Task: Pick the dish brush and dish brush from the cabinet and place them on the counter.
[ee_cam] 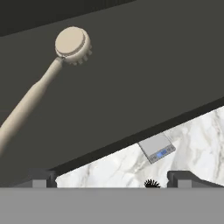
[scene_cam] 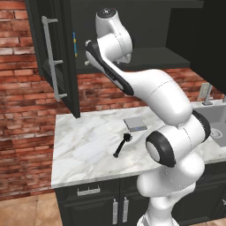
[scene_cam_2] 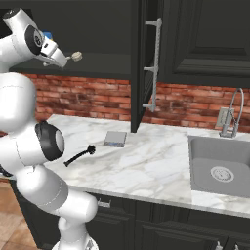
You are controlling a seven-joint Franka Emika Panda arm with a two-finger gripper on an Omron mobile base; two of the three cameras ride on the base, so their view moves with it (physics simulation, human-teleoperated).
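The cream-beige dish brush (ee_cam: pixel 73 43) lies on the dark shelf of the open cabinet (ee_cam: pixel 131 87), its disc head far from me and its handle running down-left past my left fingertip (ee_cam: pixel 42 177). My gripper (ee_cam: pixel 112 179) is open at the shelf's front, with nothing between its fingers. From the right base view the gripper (scene_cam_2: pixel 56 57) is up at the shelf and the cream head (scene_cam_2: pixel 75 56) pokes out just beyond it. The black dish brush (scene_cam: pixel 122 145) lies flat on the white marble counter (scene_cam: pixel 84 150), below the arm.
A flat grey kitchen scale (scene_cam: pixel 135 124) rests on the counter beside the black brush. The cabinet's open doors (scene_cam: pixel 53 57) (scene_cam_2: pixel 146 63) with long silver handles flank the arm. A sink (scene_cam_2: pixel 219 166) and tap (scene_cam_2: pixel 234 112) sit at the right.
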